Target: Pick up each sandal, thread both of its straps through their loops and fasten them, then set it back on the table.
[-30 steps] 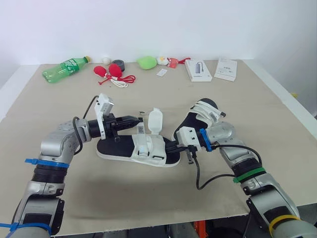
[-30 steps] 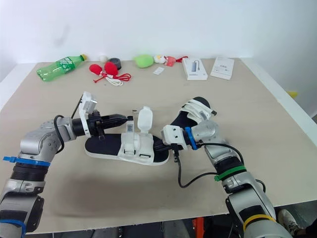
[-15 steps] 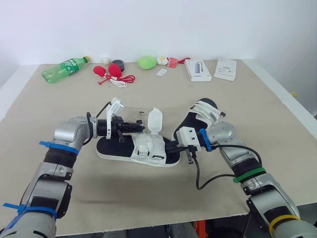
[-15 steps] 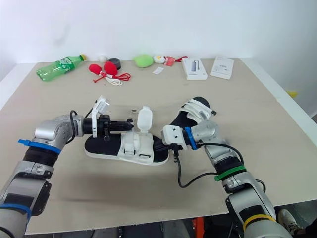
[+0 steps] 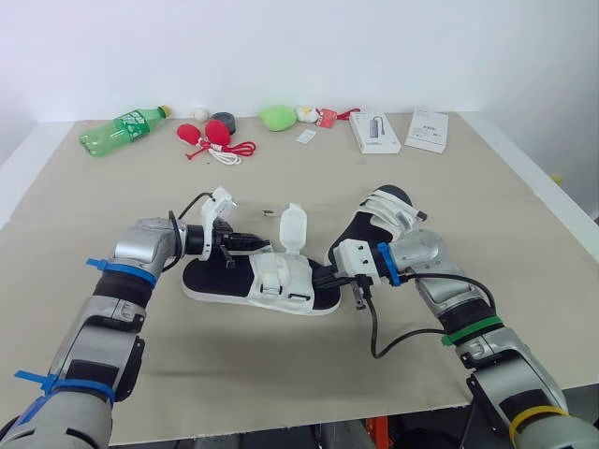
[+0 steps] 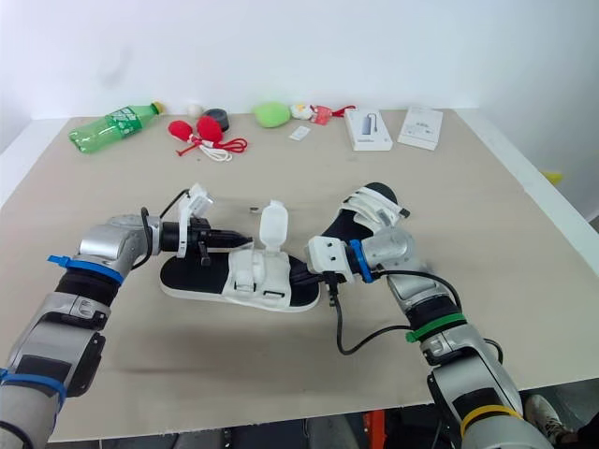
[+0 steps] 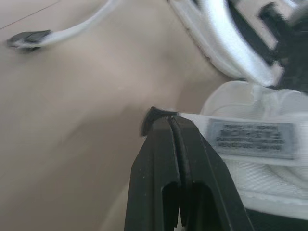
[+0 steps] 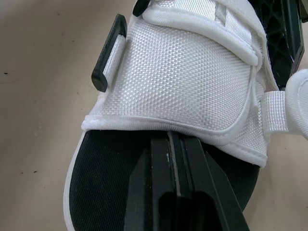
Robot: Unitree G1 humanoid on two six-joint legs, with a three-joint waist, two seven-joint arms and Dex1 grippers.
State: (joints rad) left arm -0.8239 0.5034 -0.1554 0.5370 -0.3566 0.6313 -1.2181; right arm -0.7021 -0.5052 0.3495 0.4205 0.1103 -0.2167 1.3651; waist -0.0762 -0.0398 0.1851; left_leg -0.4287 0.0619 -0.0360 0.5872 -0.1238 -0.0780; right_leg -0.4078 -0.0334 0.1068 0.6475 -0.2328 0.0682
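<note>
Head views: the near sandal (image 5: 257,285) is lying flat on the table (image 5: 281,374), about midway between the left and right edges and closer to the front edge than the far one. It has a black sole and a white upper, and one wide strap (image 5: 294,227) is standing upright, unfastened. The second sandal (image 5: 382,213) is lying just beside it toward the right edge. The left gripper (image 5: 255,245) is reaching in low over the near sandal's left end. The right gripper (image 5: 321,278) is pressing in at its right end. A green bottle (image 5: 122,129) is lying near the far left corner, and two white boxes (image 5: 376,132) are sitting along the far edge.

Left wrist view: the left gripper's fingers (image 7: 192,159) are clenched together. They seem to be pinching the end of a labelled strap (image 7: 250,139), though the contact itself is hard to make out. A loose white strap with a dark tip (image 7: 62,32) is resting on the table beyond.

Right wrist view: the right gripper's jaws are clenched. Its fingertips (image 8: 159,144) are lying on the black footbed (image 8: 106,168), tucked against the lower edge of the white mesh upper (image 8: 183,82). A black loop (image 8: 108,53) is showing at the upper's side.
</note>
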